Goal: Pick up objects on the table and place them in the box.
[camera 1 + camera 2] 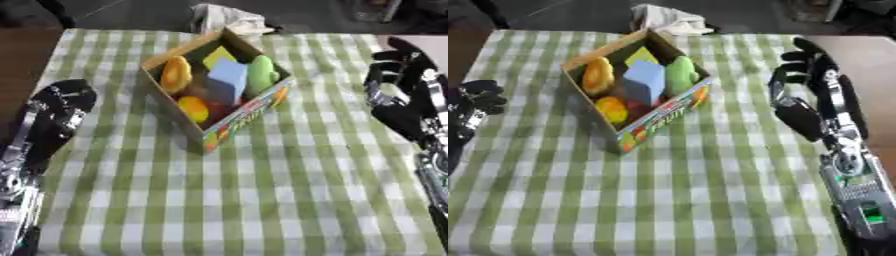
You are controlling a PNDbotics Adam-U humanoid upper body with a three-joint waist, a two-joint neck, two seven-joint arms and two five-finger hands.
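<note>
A cardboard box (249,111) with a colourful front stands on the green-and-white checked tablecloth (262,200), back of centre. Inside it lie an orange-yellow piece (175,74), a blue block (227,80), a yellow block (219,56), a green piece (261,74) and a yellow-red fruit (194,109). My left hand (63,107) hovers near the table's left edge, fingers relaxed, holding nothing. My right hand (802,80) hovers right of the box, fingers upward and slightly bent, holding nothing.
A crumpled white cloth (229,19) lies just behind the box at the table's far edge. The cloth in front of the box shows only its checks. Dark brown table top borders the left side, a pale surface the right.
</note>
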